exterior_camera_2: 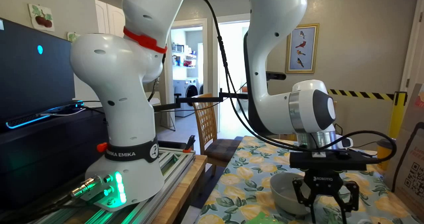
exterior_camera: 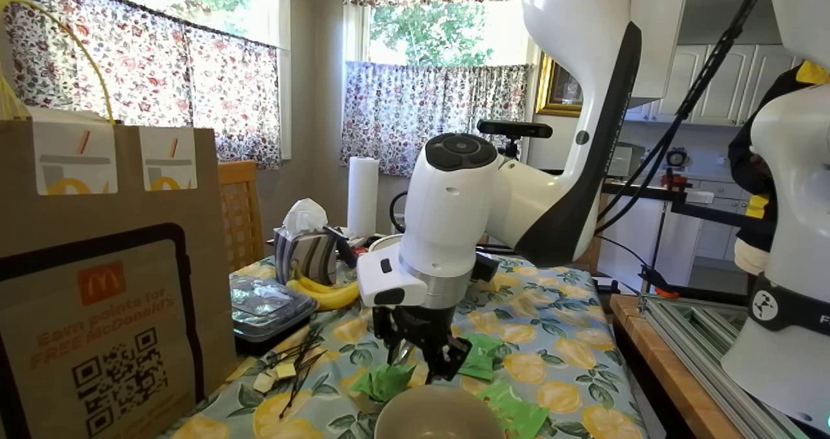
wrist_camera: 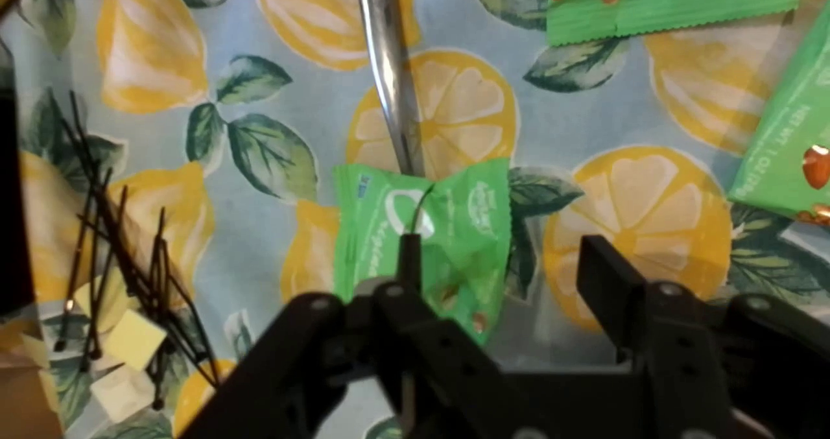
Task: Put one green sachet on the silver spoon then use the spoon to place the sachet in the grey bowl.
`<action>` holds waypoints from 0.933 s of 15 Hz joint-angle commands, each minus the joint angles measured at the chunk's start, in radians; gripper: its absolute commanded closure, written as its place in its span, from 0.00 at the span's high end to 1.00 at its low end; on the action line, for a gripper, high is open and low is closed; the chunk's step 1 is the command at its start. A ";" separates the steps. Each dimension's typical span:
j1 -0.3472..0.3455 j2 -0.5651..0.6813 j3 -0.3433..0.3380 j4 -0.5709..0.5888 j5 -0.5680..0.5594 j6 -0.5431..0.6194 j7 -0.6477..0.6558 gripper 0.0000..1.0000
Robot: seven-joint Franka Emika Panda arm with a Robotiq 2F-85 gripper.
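Note:
A green sachet (wrist_camera: 447,231) lies on the tablecloth over the end of the silver spoon (wrist_camera: 389,63); the spoon's bowl is not visible and the handle runs to the top of the wrist view. In an exterior view this sachet (exterior_camera: 384,382) and a bit of the spoon (exterior_camera: 402,353) show by my gripper (exterior_camera: 421,366). My gripper (wrist_camera: 499,251) is open with nothing held, its left finger over the sachet and its right finger over cloth to the right. The grey bowl (exterior_camera: 441,413) stands close to the gripper; it also shows beside the gripper (exterior_camera_2: 328,214) in an exterior view (exterior_camera_2: 285,192).
More green sachets (wrist_camera: 674,4) lie to the right. Black sticks (wrist_camera: 110,231) and pale yellow squares (wrist_camera: 135,338) lie at left. Bananas (exterior_camera: 327,294), a lidded tray (exterior_camera: 272,306), a tissue box (exterior_camera: 308,254) and a tall paper bag (exterior_camera: 130,218) stand on the left side.

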 commanded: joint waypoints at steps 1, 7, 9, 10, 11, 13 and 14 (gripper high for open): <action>-0.027 -0.072 -0.007 -0.063 0.031 -0.012 0.002 0.98; -0.117 -0.088 -0.029 -0.115 0.059 0.029 -0.028 1.00; -0.121 -0.072 -0.059 -0.101 0.001 0.042 -0.020 1.00; -0.130 -0.077 -0.065 -0.104 -0.008 0.039 -0.030 1.00; -0.114 -0.070 -0.052 -0.091 0.018 0.016 0.000 1.00; -0.123 -0.070 -0.061 -0.092 0.011 0.024 -0.006 1.00; -0.125 -0.070 -0.061 -0.092 0.010 0.025 -0.007 1.00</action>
